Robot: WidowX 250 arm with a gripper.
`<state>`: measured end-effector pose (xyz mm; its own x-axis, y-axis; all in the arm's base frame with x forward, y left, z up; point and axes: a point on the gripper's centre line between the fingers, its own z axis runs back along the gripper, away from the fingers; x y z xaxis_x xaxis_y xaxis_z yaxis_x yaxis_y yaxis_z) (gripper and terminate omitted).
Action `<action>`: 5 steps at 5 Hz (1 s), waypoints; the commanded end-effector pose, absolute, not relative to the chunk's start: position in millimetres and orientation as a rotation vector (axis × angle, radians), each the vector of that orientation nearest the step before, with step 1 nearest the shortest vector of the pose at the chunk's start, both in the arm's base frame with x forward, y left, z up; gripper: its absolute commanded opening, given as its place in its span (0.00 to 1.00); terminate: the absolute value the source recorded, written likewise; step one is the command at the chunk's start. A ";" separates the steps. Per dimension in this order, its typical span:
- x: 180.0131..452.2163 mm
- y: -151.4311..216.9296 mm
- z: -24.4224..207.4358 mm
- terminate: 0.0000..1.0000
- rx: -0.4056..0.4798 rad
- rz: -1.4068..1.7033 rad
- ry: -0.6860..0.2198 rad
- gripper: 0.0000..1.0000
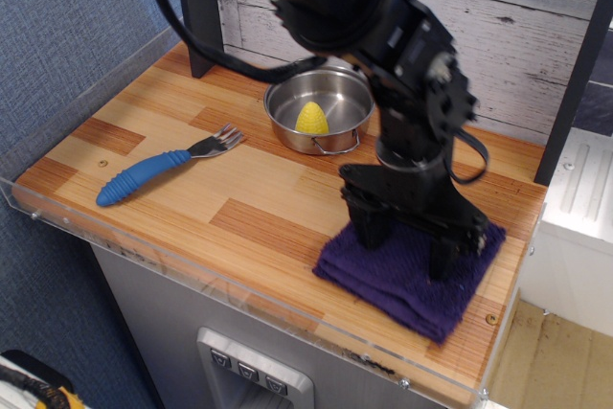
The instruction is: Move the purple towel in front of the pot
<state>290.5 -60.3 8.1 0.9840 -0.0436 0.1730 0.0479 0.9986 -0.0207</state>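
Note:
The purple towel [397, 286] lies folded at the front right of the wooden table [259, 200], close to its front edge. The pot [343, 95], shiny steel with a yellow cone [311, 119] inside, stands at the back middle, behind and to the left of the towel. My black gripper [405, 244] points down over the towel. Its two fingers are spread apart, with the tips resting on or just above the towel's back part. Part of the towel's back edge is hidden by the gripper.
A fork with a blue handle [144, 175] lies on the left of the table. A clear plastic lip [192, 270] runs along the front and left edges. A dark post [196, 16] stands at the back left, and a white plank wall is behind.

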 end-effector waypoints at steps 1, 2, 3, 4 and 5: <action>297.4 -14.3 -5.0 0.00 -0.023 0.017 -0.078 1.00; 297.8 -8.3 6.8 0.00 -0.016 0.003 -0.089 1.00; 288.1 3.9 25.4 0.00 0.002 -0.006 -0.101 1.00; 274.0 28.8 41.7 0.00 0.017 0.011 -0.111 1.00; 259.3 58.0 52.1 0.00 0.008 0.058 -0.126 1.00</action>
<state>255.8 56.3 41.4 0.9951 0.0614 0.0775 -0.0611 0.9981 -0.0071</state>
